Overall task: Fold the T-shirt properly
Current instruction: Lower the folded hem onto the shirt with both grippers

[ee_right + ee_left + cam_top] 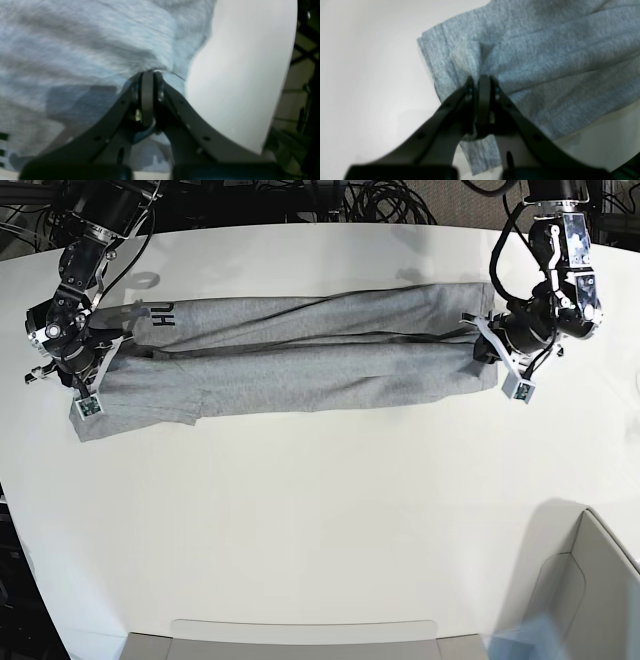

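White round-edged table [330, 510]; black cables [380, 200] behind; grey bin [590, 580] at corner.

The T-shirt [300, 365] is soft knitted cloth, heather grey, matt, with a fine flecked grain that shows clearly in the left wrist view [545, 50]. It lies in loose folds and creases, and a bit of black print shows at one end. The table [320, 520] is white, smooth and faintly sheeny, taking soft shadows without sharp reflections. The left tool [481, 82] looks like dark matt plastic, with small screw holes along its fingers and a smooth rounded pad at the tip. The right tool [148, 77] has the same dark matt finish. The arms [555, 270] are black, with a few bare metal parts that shine.
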You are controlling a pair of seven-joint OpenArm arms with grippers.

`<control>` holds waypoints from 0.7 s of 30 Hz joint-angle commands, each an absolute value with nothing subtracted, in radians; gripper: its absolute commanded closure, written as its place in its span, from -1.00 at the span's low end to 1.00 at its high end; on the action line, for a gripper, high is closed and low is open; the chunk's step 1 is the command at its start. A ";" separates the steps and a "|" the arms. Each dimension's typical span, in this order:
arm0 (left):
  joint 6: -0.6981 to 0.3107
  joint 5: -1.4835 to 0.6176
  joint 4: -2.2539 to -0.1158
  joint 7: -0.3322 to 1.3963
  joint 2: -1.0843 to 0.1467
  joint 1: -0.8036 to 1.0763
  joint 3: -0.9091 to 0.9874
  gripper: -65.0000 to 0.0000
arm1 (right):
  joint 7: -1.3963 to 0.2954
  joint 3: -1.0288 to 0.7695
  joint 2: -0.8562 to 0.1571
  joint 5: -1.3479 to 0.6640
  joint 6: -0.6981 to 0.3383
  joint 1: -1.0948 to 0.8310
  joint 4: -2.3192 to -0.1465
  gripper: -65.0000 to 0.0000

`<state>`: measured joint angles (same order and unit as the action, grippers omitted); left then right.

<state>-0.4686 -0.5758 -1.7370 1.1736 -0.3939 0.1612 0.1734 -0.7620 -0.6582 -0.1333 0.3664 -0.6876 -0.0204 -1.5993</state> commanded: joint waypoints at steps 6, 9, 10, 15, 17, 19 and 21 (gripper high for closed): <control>-0.472 -0.575 -1.755 1.156 -0.409 0.176 0.183 1.00 | -0.751 -0.673 -0.154 0.372 -0.698 -0.025 -1.615 1.00; -0.467 -0.575 -1.755 1.168 -0.409 0.186 0.183 1.00 | -0.751 -0.671 -0.153 0.372 -0.698 -0.030 -1.615 1.00; -0.467 -0.575 -1.755 1.168 -0.409 0.188 0.183 1.00 | -0.751 -0.671 -0.151 0.372 -0.698 -0.030 -1.615 1.00; -0.464 -0.575 -1.755 1.181 -0.407 0.206 0.186 0.95 | -0.754 -0.673 -0.133 0.380 -0.698 -0.030 -1.616 1.00; -0.438 -0.579 -1.755 1.184 -0.406 0.217 0.213 0.77 | -0.754 -0.673 -0.133 0.380 -0.698 -0.030 -1.616 1.00; -0.429 -0.579 -1.755 1.185 -0.397 0.217 0.226 0.65 | -0.756 -0.673 -0.133 0.380 -0.698 -0.031 -1.616 1.00; -0.429 -0.579 -1.755 1.190 -0.397 0.217 0.226 0.58 | -0.756 -0.673 -0.133 0.380 -0.698 -0.036 -1.616 1.00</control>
<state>-0.4335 -0.5831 -1.7370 1.1965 -0.3843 0.2264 0.2173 -0.7631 -0.6693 -0.1177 0.3729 -0.6876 -0.0475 -1.5970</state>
